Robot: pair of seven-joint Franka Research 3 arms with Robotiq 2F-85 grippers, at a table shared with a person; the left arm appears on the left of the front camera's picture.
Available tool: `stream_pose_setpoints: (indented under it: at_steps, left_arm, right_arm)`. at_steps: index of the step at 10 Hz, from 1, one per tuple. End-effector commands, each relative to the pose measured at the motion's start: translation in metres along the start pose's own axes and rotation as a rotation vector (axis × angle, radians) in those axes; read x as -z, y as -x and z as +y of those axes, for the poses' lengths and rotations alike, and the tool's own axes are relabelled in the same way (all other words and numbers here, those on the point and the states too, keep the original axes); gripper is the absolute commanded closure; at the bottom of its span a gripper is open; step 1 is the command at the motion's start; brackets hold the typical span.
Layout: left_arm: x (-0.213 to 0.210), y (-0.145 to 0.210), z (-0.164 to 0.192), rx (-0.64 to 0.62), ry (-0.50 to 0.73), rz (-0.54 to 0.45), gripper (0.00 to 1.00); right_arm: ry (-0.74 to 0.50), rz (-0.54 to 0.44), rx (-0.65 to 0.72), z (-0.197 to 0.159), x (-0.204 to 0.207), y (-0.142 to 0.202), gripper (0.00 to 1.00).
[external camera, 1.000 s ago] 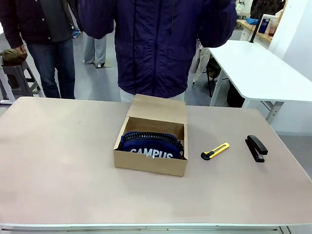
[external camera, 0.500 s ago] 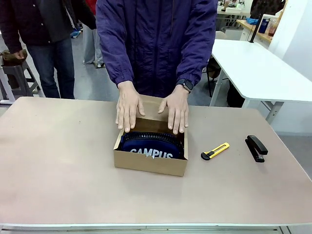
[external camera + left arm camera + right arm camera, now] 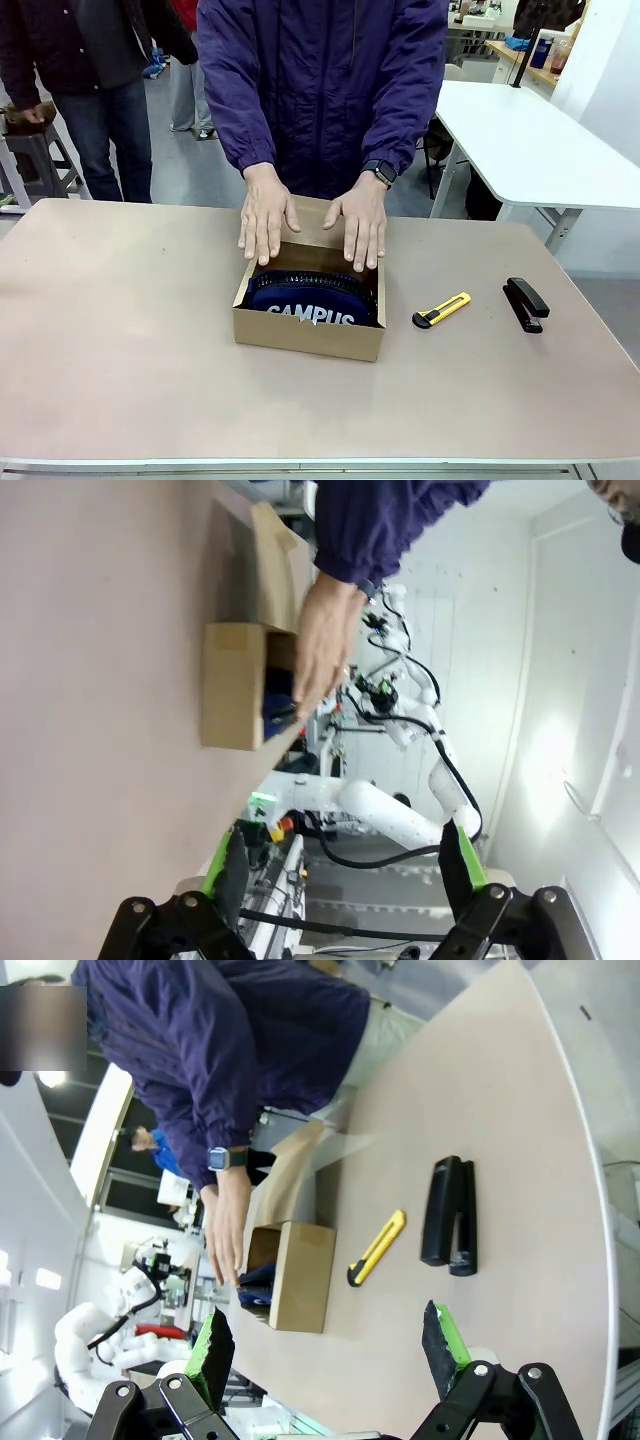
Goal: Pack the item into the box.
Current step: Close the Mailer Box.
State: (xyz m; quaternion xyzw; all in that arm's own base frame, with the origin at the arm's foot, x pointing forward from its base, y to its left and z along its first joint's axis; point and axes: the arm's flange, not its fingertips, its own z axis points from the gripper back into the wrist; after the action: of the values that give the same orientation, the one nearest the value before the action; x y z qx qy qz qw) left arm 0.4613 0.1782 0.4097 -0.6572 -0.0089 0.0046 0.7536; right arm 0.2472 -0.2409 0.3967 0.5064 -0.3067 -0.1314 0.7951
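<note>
Green-padded left claw spread, empty | right claw spread, empty | pouch in box

A yellow utility knife lies on the beige table, with a black stapler near it, toward the table's right edge.

A hand lies over the box; knife and stapler lie nearby.
</note>
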Motion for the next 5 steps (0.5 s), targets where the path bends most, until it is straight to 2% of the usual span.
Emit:
stream_pose_setpoints:
  at_steps: [1,3,5]
  left_arm:
    - [0.069,-0.002,-0.037,-0.041,0.077,0.075,0.0]
    - [0.132,-0.009,-0.052,-0.061,0.069,0.168,0.0]
    - [0.176,-0.011,-0.052,-0.05,-0.005,0.187,0.0]
  right_arm:
    - [0.009,0.034,-0.029,0.066,0.045,0.021,0.0]
    - [0.027,0.123,-0.055,0.096,0.097,0.037,0.0]
    - [0.033,0.208,-0.106,0.108,0.15,0.06,0.0]
